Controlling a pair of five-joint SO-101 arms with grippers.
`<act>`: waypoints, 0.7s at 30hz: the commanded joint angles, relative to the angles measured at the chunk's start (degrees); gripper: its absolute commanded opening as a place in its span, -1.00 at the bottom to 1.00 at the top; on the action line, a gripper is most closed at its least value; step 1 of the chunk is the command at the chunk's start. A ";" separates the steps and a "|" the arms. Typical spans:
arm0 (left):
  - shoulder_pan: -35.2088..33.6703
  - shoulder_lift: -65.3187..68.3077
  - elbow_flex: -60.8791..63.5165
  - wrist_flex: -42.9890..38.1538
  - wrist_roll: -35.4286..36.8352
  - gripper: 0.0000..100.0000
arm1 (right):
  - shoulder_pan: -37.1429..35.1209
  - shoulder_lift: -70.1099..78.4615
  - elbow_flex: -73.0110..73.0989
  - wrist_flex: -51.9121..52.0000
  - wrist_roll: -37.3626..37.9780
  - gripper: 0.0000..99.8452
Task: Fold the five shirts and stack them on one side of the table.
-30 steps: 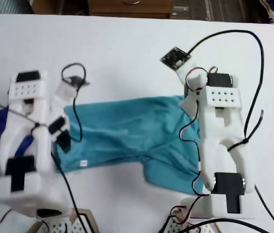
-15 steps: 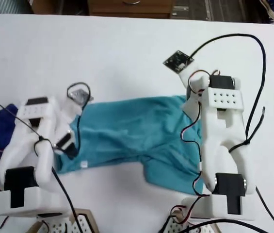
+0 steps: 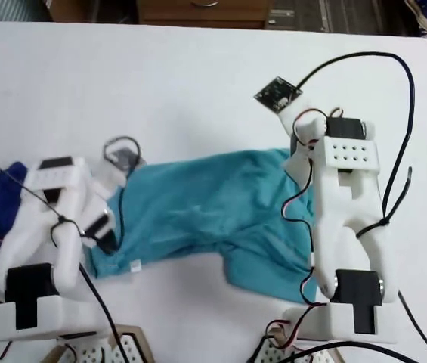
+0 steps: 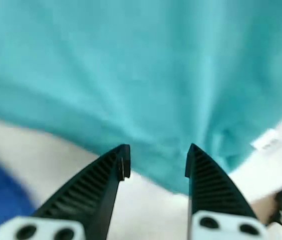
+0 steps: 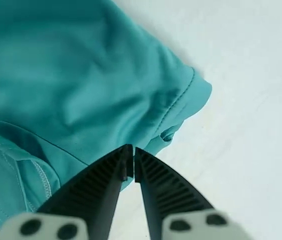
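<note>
Edge of teal shirt (image 3: 198,208) below spread left gripper (image 4: 158,150)

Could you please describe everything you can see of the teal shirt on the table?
The teal shirt is soft, smooth knit cloth with stitched hems and a small white tag at one edge. It lies rumpled, not neatly folded, across the white table between the two arms. The left gripper hangs open over its edge near the tag. The right gripper, fingers shut, sits at a sleeve hem; whether it pinches cloth I cannot tell.
</note>
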 commanded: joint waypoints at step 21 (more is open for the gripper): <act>-1.32 27.34 -38.90 -3.08 18.55 -0.59 | 0.66 -6.90 1.23 3.74 0.53 -0.96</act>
